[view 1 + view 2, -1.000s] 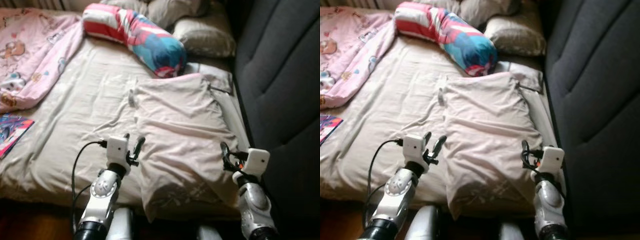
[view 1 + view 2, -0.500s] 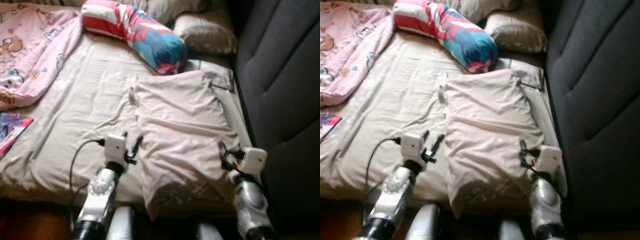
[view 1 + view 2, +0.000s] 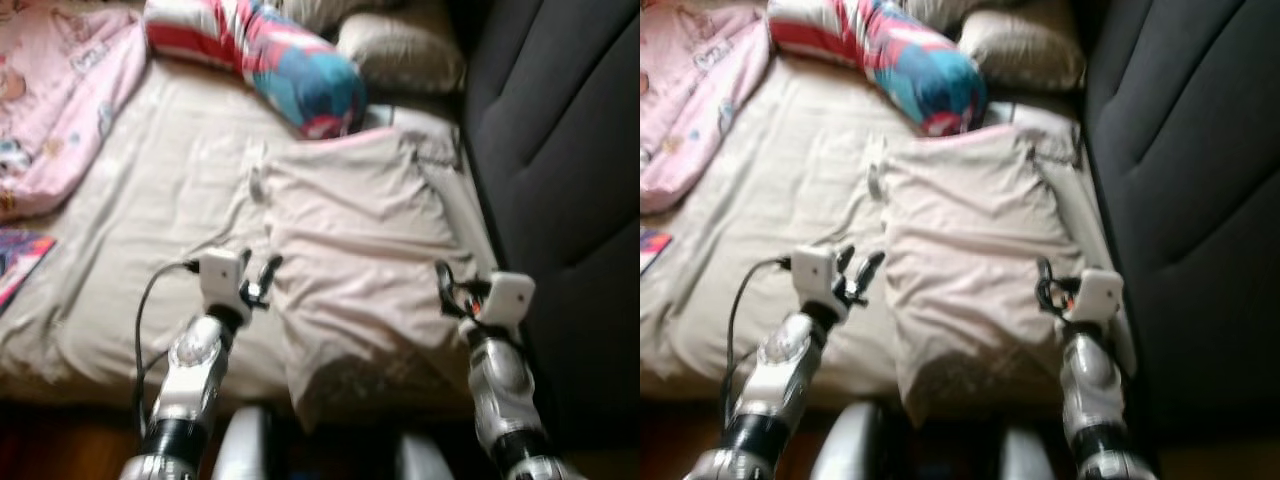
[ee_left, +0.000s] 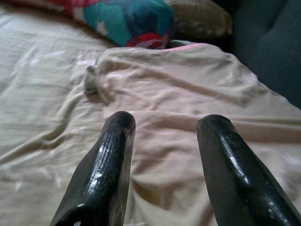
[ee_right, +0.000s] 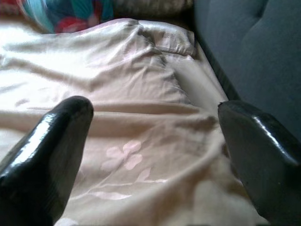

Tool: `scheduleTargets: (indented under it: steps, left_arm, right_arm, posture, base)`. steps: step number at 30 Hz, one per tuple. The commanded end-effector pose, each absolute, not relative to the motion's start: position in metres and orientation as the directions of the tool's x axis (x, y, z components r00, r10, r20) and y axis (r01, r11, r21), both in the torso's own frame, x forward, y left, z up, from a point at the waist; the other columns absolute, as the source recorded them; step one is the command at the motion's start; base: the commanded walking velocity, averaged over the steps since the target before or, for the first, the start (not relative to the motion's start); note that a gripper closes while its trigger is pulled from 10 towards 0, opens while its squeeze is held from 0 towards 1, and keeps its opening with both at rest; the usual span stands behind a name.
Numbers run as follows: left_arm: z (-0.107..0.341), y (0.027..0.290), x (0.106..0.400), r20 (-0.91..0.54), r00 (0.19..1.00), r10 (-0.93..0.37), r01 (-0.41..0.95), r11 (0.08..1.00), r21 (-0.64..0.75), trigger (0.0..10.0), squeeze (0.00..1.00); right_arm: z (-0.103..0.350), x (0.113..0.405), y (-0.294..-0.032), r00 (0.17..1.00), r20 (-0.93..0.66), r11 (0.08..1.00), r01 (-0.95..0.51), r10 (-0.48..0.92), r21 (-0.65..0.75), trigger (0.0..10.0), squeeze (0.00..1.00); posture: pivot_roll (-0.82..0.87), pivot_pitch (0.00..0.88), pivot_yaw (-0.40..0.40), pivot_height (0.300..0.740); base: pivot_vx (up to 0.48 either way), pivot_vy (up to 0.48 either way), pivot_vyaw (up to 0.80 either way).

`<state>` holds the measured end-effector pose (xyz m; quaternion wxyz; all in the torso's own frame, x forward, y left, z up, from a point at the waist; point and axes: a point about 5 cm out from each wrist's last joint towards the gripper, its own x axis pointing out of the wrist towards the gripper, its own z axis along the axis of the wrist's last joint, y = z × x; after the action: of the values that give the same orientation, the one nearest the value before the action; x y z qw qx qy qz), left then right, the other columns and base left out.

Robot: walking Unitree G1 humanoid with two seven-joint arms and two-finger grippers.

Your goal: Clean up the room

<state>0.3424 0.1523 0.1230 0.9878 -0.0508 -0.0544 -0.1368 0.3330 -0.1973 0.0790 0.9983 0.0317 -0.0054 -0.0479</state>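
Note:
A pale pink pillow (image 3: 360, 250) lies on the beige bed sheet (image 3: 150, 200), its near end reaching the bed's front edge. My left gripper (image 3: 258, 280) hovers at the pillow's left edge, open, with nothing between its fingers (image 4: 113, 155). My right gripper (image 3: 448, 290) is at the pillow's right edge, close to the dark wall. It is wide open, and the pillow's flower-printed cloth (image 5: 127, 160) lies between and below its fingers.
A red, white and blue bolster (image 3: 260, 60) lies across the far end, with a grey-brown pillow (image 3: 400, 55) beside it. A pink blanket (image 3: 50, 110) and a colourful book (image 3: 20, 265) lie at left. A dark grey padded panel (image 3: 560, 150) runs along the right.
The whole picture has shifted and grown blurrier, so the camera has moved. Both grippers stay open at the pillow's two sides.

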Motion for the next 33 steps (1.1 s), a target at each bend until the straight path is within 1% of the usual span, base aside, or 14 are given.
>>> scheduleTargets:
  steps: [1, 2, 3, 4, 5, 6, 9, 11, 15, 16, 17, 22, 25, 33]
  left_arm:
    - [0.116, 0.151, 0.345, 0.065, 0.960, -0.272, 0.278, 0.952, -0.124, 10.0, 0.00]
    - [0.116, 0.150, 0.349, 0.048, 0.961, -0.274, 0.278, 0.953, -0.122, 10.0, 0.00]
    - [0.117, 0.150, 0.352, 0.035, 0.960, -0.278, 0.280, 0.952, -0.123, 10.0, 0.00]
    - [0.117, 0.150, 0.356, 0.017, 0.960, -0.280, 0.280, 0.950, -0.138, 10.0, 0.00]
    - [0.119, 0.150, 0.359, 0.006, 0.960, -0.279, 0.277, 0.948, -0.156, 10.0, 0.22]
    - [0.120, 0.151, 0.363, -0.013, 0.963, -0.269, 0.262, 0.947, -0.184, 10.0, 1.00]
    - [0.120, 0.152, 0.365, -0.021, 0.965, -0.262, 0.254, 0.948, -0.193, 10.0, 1.00]
    - [0.126, 0.152, 0.370, -0.014, 0.968, -0.252, 0.243, 0.946, -0.214, 10.0, 1.00]
    - [0.127, 0.153, 0.370, -0.008, 0.969, -0.246, 0.240, 0.950, -0.200, 10.0, 1.00]
    - [0.126, 0.153, 0.369, -0.004, 0.968, -0.249, 0.246, 0.957, -0.156, 10.0, 1.00]
    - [0.125, 0.151, 0.367, 0.010, 0.966, -0.258, 0.257, 0.959, -0.123, 10.0, 0.00]
    - [0.127, 0.152, 0.363, 0.066, 0.969, -0.237, 0.245, 0.955, -0.168, 10.0, 0.00]
    - [0.129, 0.153, 0.362, 0.097, 0.968, -0.231, 0.244, 0.958, -0.150, 10.0, 0.00]
    - [0.130, 0.154, 0.361, 0.109, 0.970, -0.215, 0.228, 0.965, -0.128, 10.0, 0.00]
  right_arm:
    - [0.072, 0.330, -0.212, 0.988, -0.050, 0.988, 0.148, -0.146, 0.039, 10.0, 0.00]
    - [0.076, 0.333, -0.214, 0.988, -0.045, 0.987, 0.152, -0.150, 0.052, 10.0, 0.00]
    - [0.079, 0.336, -0.216, 0.988, -0.046, 0.987, 0.153, -0.151, 0.056, 10.0, 0.34]
    - [0.083, 0.340, -0.218, 0.987, -0.054, 0.987, 0.156, -0.153, 0.044, 10.0, 1.00]
    - [0.087, 0.344, -0.220, 0.987, -0.062, 0.988, 0.152, -0.150, 0.039, 10.0, 1.00]
    - [0.093, 0.350, -0.222, 0.987, -0.074, 0.989, 0.147, -0.145, 0.027, 10.0, 1.00]
    - [0.095, 0.352, -0.223, 0.987, -0.078, 0.989, 0.145, -0.143, 0.024, 10.0, 1.00]
    - [0.114, 0.364, -0.227, 0.989, -0.057, 0.990, 0.140, -0.138, 0.026, 10.0, 1.00]
    - [0.121, 0.367, -0.229, 0.987, -0.039, 0.986, 0.157, -0.155, 0.056, 10.0, 1.00]
    - [0.124, 0.368, -0.229, 0.987, -0.020, 0.984, 0.160, -0.159, 0.081, 10.0, 1.00]
    - [0.123, 0.368, -0.227, 0.988, -0.010, 0.982, 0.155, -0.155, 0.109, 10.0, 0.00]
    - [0.112, 0.362, -0.218, 0.991, -0.011, 0.983, 0.133, -0.133, 0.130, 10.0, 0.00]
    - [0.103, 0.356, -0.216, 0.991, -0.026, 0.980, 0.133, -0.130, 0.149, 10.0, 0.00]
    - [0.094, 0.350, -0.215, 0.990, -0.035, 0.977, 0.138, -0.134, 0.161, 10.0, 0.00]
  posture:
    - [0.08, 0.263, -0.029, 0.641]
    - [0.08, 0.263, -0.029, 0.641]
    - [0.09, 0.268, -0.028, 0.641]
    - [0.09, 0.275, -0.029, 0.641]
    - [0.09, 0.284, -0.029, 0.641]
    - [0.09, 0.293, -0.028, 0.641]
    - [0.09, 0.297, -0.028, 0.641]
    - [0.09, 0.326, -0.021, 0.641]
    - [0.09, 0.333, -0.014, 0.641]
    - [0.08, 0.333, -0.010, 0.641]
    - [0.08, 0.333, -0.006, 0.641]
    - [0.08, 0.326, 0.003, 0.641]
    - [0.08, 0.314, 0.005, 0.641]
    - [0.08, 0.305, -0.002, 0.641]
  base:
    - [0.000, 0.000, 0.00]
    - [0.000, 0.000, 0.00]
    - [0.000, 0.000, 0.00]
    - [0.000, 0.000, 0.00]
    - [0.000, 0.000, 0.00]
    - [0.000, 0.000, 0.00]
    - [0.000, 0.000, 0.00]
    - [0.000, 0.000, 0.00]
    - [0.000, 0.000, 0.00]
    - [0.000, 0.000, 0.00]
    - [0.000, 0.000, 0.00]
    - [0.000, 0.000, 0.00]
    - [0.000, 0.000, 0.00]
    - [0.000, -0.385, 0.00]
